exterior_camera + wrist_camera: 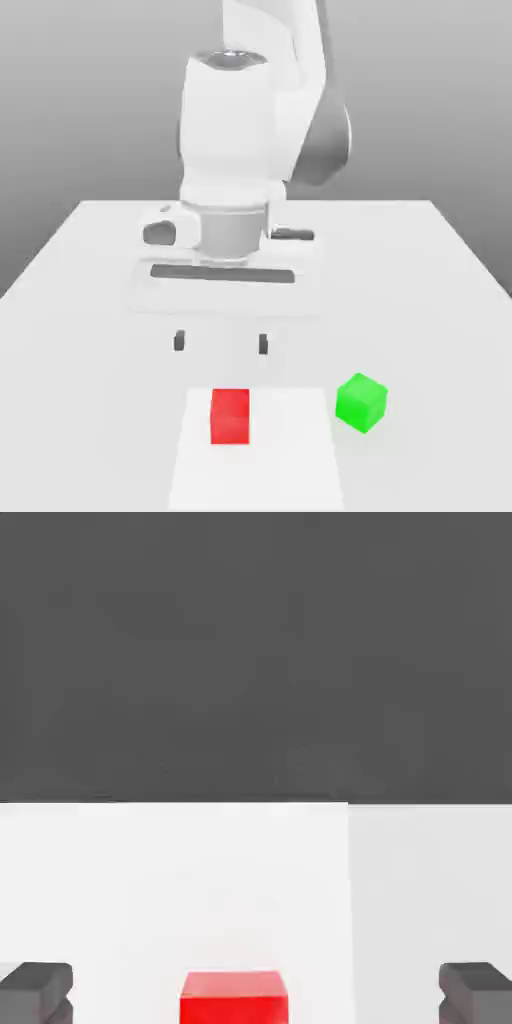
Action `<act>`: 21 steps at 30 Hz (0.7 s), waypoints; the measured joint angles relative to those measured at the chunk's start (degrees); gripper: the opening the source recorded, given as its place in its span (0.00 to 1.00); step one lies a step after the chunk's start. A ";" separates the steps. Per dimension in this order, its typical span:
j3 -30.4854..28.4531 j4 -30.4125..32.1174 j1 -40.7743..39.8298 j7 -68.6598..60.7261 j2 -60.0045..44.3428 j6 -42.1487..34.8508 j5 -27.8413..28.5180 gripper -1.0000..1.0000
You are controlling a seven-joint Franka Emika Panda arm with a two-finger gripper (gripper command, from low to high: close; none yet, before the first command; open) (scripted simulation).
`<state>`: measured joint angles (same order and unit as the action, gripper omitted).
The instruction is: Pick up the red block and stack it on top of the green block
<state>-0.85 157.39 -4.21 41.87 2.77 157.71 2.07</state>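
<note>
My gripper [221, 343] — fingers spread wide, nothing between them; white arm [228, 130] above. White sheet [300, 470] — flat, straight-edged, on the pale, smooth counter [420, 300]. Red block [230, 416] — matte cube, resting on the sheet, inside its edges, toward the exterior view's left, lower in that view than my fingertips. Bare sheet lies between it and the right edge. Green block [361, 403] — matte cube, turned cornerwise, on the counter just beyond that edge, open counter to its right.
</note>
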 joint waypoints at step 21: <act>0.80 1.57 -0.69 -1.92 -5.51 4.02 -2.19 0.00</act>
<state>-0.05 158.95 -4.90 39.96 -2.75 161.73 -0.12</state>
